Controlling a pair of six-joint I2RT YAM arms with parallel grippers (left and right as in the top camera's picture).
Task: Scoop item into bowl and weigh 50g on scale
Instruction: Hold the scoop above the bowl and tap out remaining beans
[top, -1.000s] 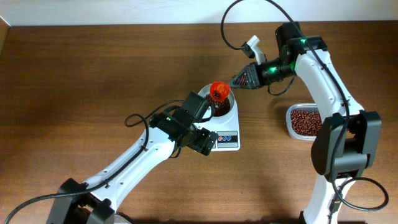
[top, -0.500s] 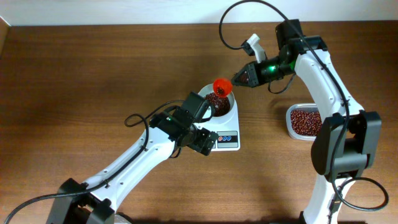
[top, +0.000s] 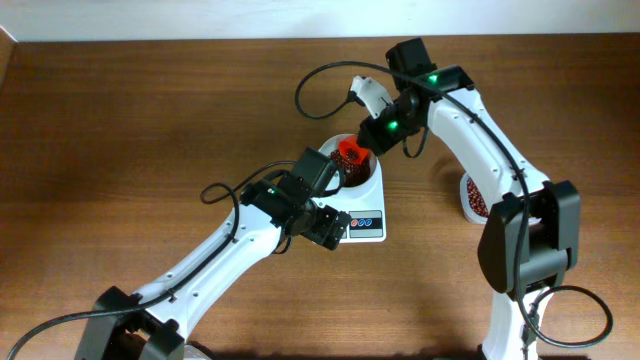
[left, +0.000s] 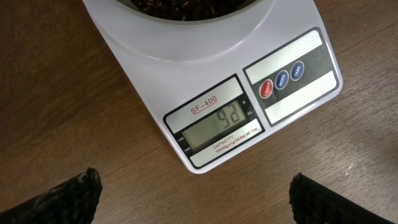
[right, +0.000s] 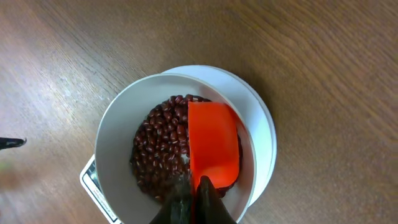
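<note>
The white bowl (right: 115, 134) stands on the white scale (top: 366, 222), holding a heap of dark red-brown beans (right: 158, 149). My right gripper (right: 196, 202) is shut on the handle of an orange scoop (right: 213, 146), whose blade lies inside the bowl on the beans' right side. In the overhead view that gripper (top: 368, 146) hangs just over the bowl's far rim. My left gripper (left: 194, 185) is open above bare wood, right in front of the scale (left: 214, 121), with its display (left: 214, 126) lit. The bowl's wall (left: 186, 34) fills the top of that view.
A clear tub of more beans (top: 472, 200) sits on the table to the right of the scale, partly hidden under the right arm. The left arm (top: 230, 250) stretches from the front left up to the scale's near-left corner.
The right arm has swung left and the scoop has gone from hanging over the bowl's far rim down into the bowl. The left arm has not moved.
</note>
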